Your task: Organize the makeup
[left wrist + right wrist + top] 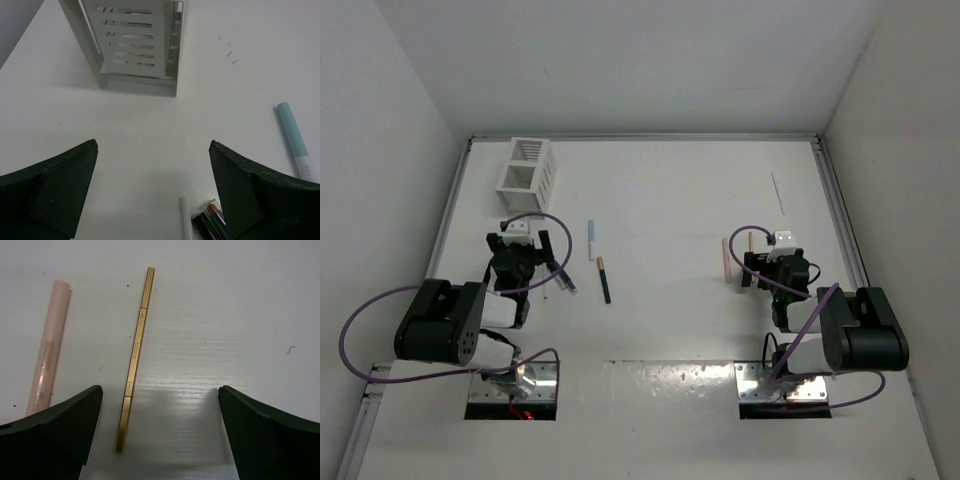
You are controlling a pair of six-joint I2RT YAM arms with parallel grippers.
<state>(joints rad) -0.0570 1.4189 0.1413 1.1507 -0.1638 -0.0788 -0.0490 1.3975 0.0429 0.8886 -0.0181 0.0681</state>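
The right gripper (159, 400) hangs spread wide; a thin gold square-edged stick (136, 347) lies between its jaws, nearer the left one, long axis pointing to the far edge. A pale pink tube (48, 352) lies parallel, outside that jaw.

Flat matte white tabletop (660, 200), boxed in on three sides by plain white wall panels (620, 60), thin aluminium rails (640, 137) along its edges, soft even light.
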